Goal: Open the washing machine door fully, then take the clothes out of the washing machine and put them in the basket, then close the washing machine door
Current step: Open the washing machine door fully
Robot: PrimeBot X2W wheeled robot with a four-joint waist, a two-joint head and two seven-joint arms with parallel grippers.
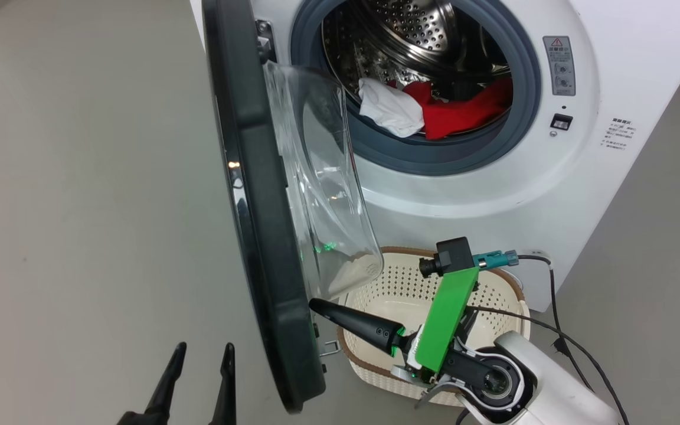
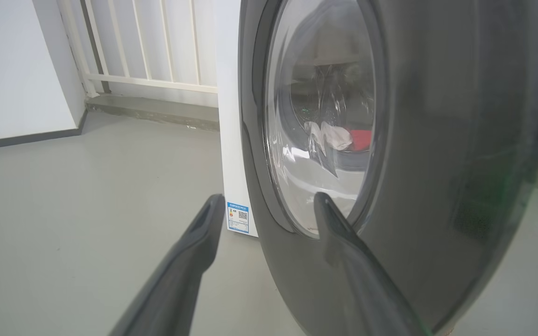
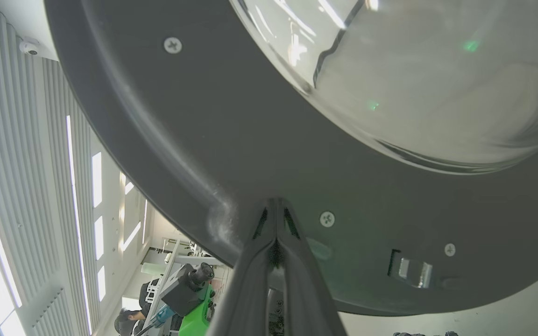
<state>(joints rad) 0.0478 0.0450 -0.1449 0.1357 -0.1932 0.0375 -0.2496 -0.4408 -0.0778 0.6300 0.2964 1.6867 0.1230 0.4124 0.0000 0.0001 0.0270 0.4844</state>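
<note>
Door (image 1: pixel 257 206) open; clothes (image 1: pixel 434 112) inside the washer (image 1: pixel 611 71), upper centre.
Right end effector (image 1: pixel 314 305), fingers pressed together, touches the door's inner rim at lower centre; left end effector (image 1: pixel 205 349) spread wide, empty, lower left; basket (image 1: pixel 493 289) lower right.

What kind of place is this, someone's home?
Probably a laundry corner in a test space rather than a lived-in home: a white front-loading washing machine with clothes inside, a basket set before it, and a bare grey floor.
</note>
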